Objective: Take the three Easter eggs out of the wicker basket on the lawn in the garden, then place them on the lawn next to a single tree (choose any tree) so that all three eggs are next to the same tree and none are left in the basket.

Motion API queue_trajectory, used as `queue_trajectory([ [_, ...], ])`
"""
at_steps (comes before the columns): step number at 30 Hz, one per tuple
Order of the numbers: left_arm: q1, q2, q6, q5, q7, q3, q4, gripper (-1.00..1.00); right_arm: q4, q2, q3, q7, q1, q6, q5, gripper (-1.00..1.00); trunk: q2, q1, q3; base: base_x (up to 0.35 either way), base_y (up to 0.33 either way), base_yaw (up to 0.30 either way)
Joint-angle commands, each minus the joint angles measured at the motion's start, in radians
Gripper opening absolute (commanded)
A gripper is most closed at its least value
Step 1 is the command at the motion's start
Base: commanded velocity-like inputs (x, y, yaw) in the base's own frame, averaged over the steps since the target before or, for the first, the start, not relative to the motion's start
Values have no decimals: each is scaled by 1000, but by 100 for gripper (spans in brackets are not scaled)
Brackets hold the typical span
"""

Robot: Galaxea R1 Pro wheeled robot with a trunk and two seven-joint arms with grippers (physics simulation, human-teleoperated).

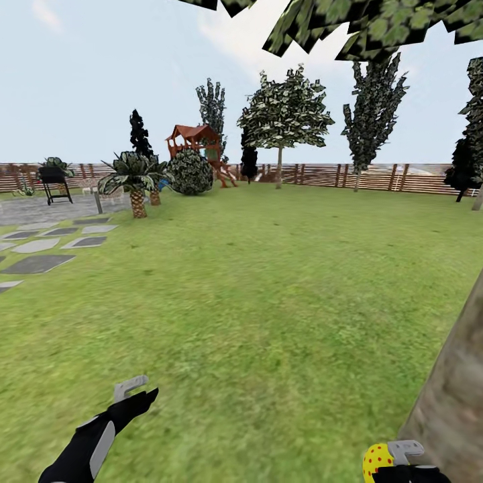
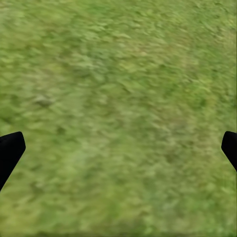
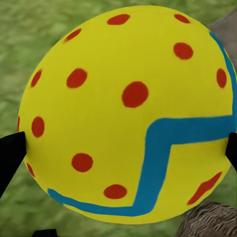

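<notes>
One Easter egg (image 3: 123, 113), yellow with red spots and a blue zigzag band, sits between the fingertips (image 3: 10, 153) of my right gripper (image 3: 121, 148), which is shut on it. In the head view this egg (image 1: 377, 460) and the right gripper (image 1: 392, 461) are low at the right, just beside the thick grey-brown trunk of a tree (image 1: 453, 396) standing on the lawn (image 1: 268, 288). My left gripper (image 1: 137, 392) hangs open over bare grass at the lower left, its fingertips (image 2: 11, 148) wide apart. The wicker basket and the other two eggs are out of view.
Grey paving slabs (image 1: 40, 261) lie at the left, with palm plants (image 1: 137, 178) and a black grill (image 1: 54, 181) behind them. A round shrub (image 1: 191, 171), a red playhouse (image 1: 198, 141), another broad tree (image 1: 285, 114) and the slat fence (image 1: 376, 176) stand far off.
</notes>
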Motion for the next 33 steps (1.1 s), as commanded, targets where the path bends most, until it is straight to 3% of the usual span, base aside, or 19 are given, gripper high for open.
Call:
queue_trajectory([
  [1, -1, -1, 9, 8, -5, 4, -2, 100, -2, -1, 0, 4, 0, 6, 2, -100, -8, 4, -4, 0, 0, 0],
  [33, -1, -5, 9, 5, -4, 4, -1, 100, -2, 6, 2, 3, 0, 2, 2, -100, -232, 127, -105, 0, 0, 0],
])
